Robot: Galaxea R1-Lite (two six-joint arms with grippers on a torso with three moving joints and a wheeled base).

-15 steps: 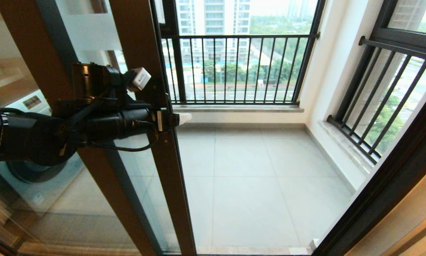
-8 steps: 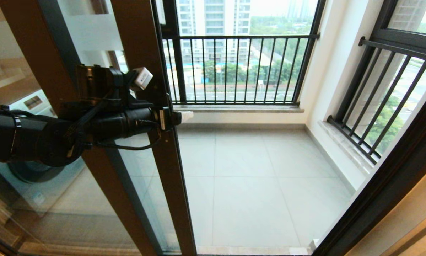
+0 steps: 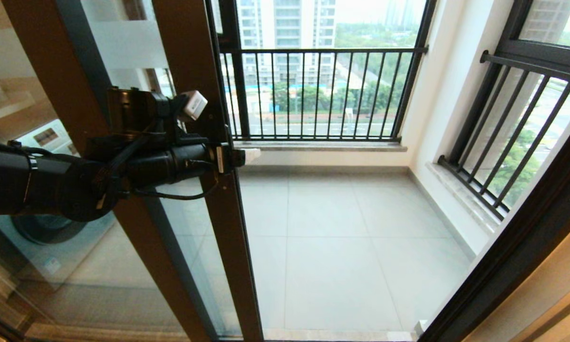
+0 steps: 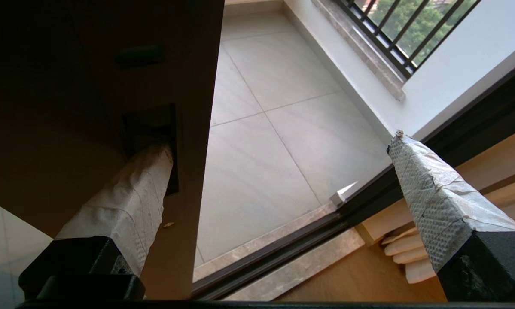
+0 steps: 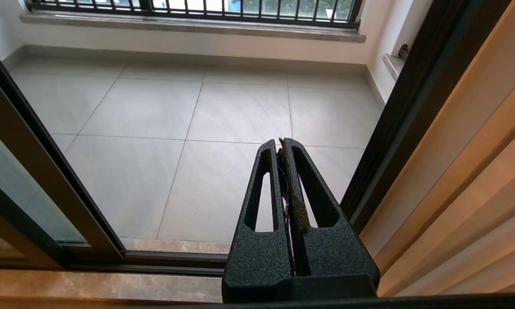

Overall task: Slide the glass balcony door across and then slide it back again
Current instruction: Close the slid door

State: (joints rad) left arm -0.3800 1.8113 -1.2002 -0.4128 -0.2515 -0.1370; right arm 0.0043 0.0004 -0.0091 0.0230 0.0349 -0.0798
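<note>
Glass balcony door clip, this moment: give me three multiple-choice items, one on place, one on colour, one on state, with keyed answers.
1. Where is one fingertip of the left gripper?
A. In the dark recess on the stile of the glass balcony door
B. On the railing
C. On the floor tiles

2. What colour is the wrapping on the left gripper's fingers?
A. Red
B. White
C. Green

3. How does the right gripper stand?
A. Shut, holding nothing
B. Open wide
C. Shut on the door frame

Answers:
1 A: the left wrist view shows the tip inside the recess.
2 B: both fingers carry white wrapping.
3 A: the right wrist view shows the fingers pressed together over the tiles.
</note>
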